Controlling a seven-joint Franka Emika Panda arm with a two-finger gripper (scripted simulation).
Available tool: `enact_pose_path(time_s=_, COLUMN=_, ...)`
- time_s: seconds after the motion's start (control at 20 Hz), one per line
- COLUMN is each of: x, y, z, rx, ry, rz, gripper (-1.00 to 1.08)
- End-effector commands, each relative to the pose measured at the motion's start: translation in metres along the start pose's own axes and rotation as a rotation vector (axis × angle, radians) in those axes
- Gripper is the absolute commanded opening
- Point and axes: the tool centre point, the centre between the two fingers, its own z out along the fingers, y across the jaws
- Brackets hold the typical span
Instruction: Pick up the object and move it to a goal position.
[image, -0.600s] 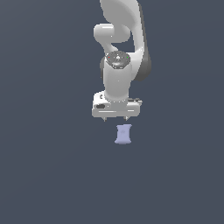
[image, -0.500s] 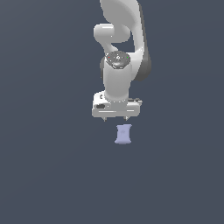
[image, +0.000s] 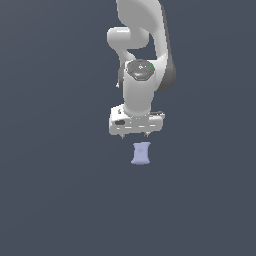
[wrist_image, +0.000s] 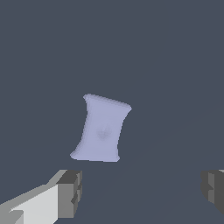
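The object (image: 141, 153) is a small pale lavender-blue block with pinched sides, lying on the dark grey floor. It also shows in the wrist view (wrist_image: 101, 129), ahead of the fingers and nearer one of them. My white gripper (image: 135, 135) hangs just above and behind the object in the exterior view, pointing down. It is open and empty: in the wrist view its two grey fingertips (wrist_image: 70, 193) stand wide apart, with the gripper's middle (wrist_image: 142, 190) off to the side of the object. Nothing touches the object.
The white arm (image: 142, 60) rises from the gripper toward the top of the exterior view. The floor (image: 55, 175) is a plain dark grey surface all round.
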Motion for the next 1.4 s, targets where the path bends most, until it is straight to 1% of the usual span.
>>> enact_pose_path(time_s=0.0, x=0.000, y=-0.001, z=0.000, rx=0.000, ry=-0.002, rz=-0.005, gripper=1.00)
enact_pose_path(time_s=0.2, x=0.000, y=-0.001, z=0.002, rx=0.000, ry=-0.001, rz=0.003, gripper=1.00)
enact_pose_path(time_s=0.45, x=0.003, y=-0.006, z=0.015, rx=0.002, ry=0.002, rz=0.033, gripper=1.00)
enact_pose_path(time_s=1.05, x=0.012, y=-0.031, z=0.078, rx=0.007, ry=0.014, rz=0.188, gripper=1.00)
enact_pose_path(time_s=1.35, x=0.013, y=-0.038, z=0.095, rx=0.007, ry=0.018, rz=0.229, gripper=1.00)
